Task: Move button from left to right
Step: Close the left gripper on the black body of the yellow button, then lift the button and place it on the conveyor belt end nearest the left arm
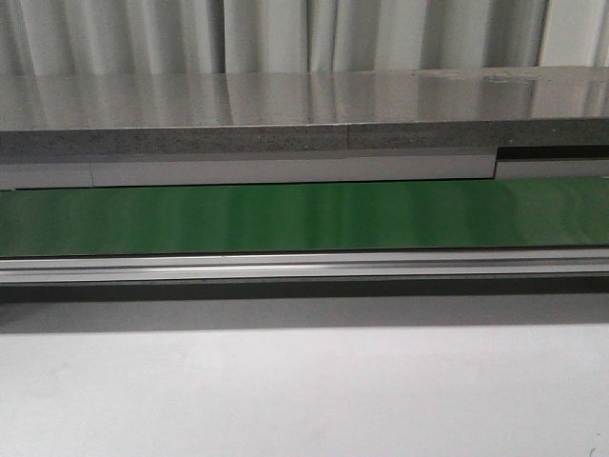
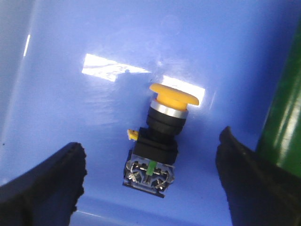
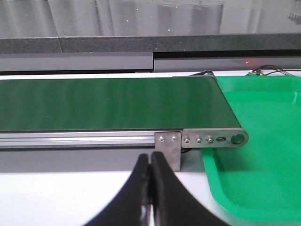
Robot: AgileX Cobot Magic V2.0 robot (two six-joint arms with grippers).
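Button (image 2: pixel 157 141) lies on its side on the floor of a blue bin (image 2: pixel 70 42), directly between the spread fingers of the left gripper (image 2: pixel 150 183), seen from the left wrist. Its long axis runs from the black contact block, nearest the gripper, away to the yellow cap (image 2: pixel 174 95), tilted slightly off the gripper's midline. The two dark fingers (image 2: pixel 42 188) stand wide apart, one on each side of the block, touching nothing I can see. So the left arm is plainly the nearer one, and I judge the coming move a short descent and a squeeze across the black body.

The right gripper (image 3: pixel 150 188) hangs with its fingers pressed together, empty, just short of the belt (image 3: pixel 108 103) end, with a green tray (image 3: pixel 263 155) beside that end. In the front view the belt runs bare, and no arm or button shows.
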